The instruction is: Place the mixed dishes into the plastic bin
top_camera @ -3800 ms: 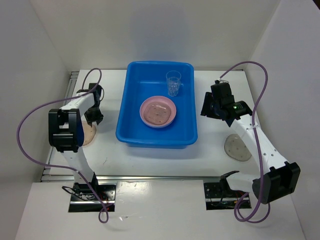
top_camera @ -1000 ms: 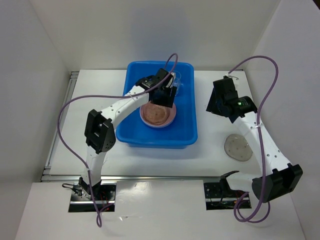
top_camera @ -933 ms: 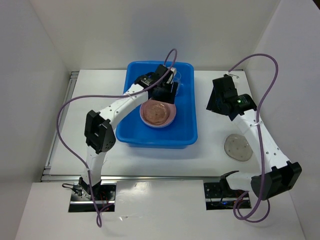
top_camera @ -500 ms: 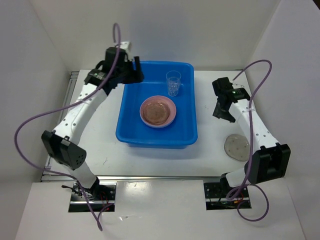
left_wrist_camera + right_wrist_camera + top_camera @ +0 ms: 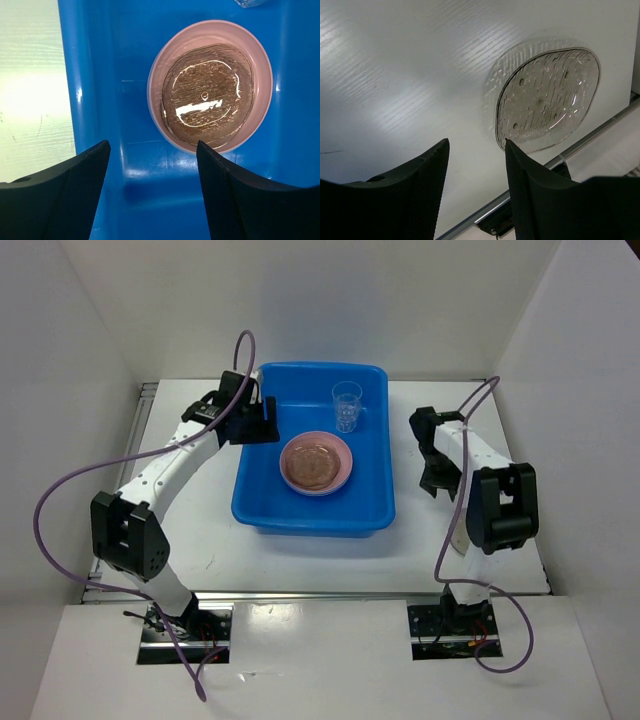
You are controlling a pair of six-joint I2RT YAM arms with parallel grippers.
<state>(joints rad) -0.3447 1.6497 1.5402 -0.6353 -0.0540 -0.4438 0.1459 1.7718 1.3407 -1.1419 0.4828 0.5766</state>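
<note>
Hovers with right fingers (image 5: 422,197) spread over the speckled plate (image 5: 547,100) on the worktop (image 5: 395,60), outside the blue bin (image 5: 312,520); probably calls for lowering onto its rim. Holds left fingers (image 5: 65,200) spread above the bin.

a round pink plastic plate (image 5: 316,462) sat in the rectangular blue plastic bin (image 5: 312,517), a clear plastic cup (image 5: 346,405) behind it, a clear plate (image 5: 547,100) on the table (image 5: 395,75).
</note>
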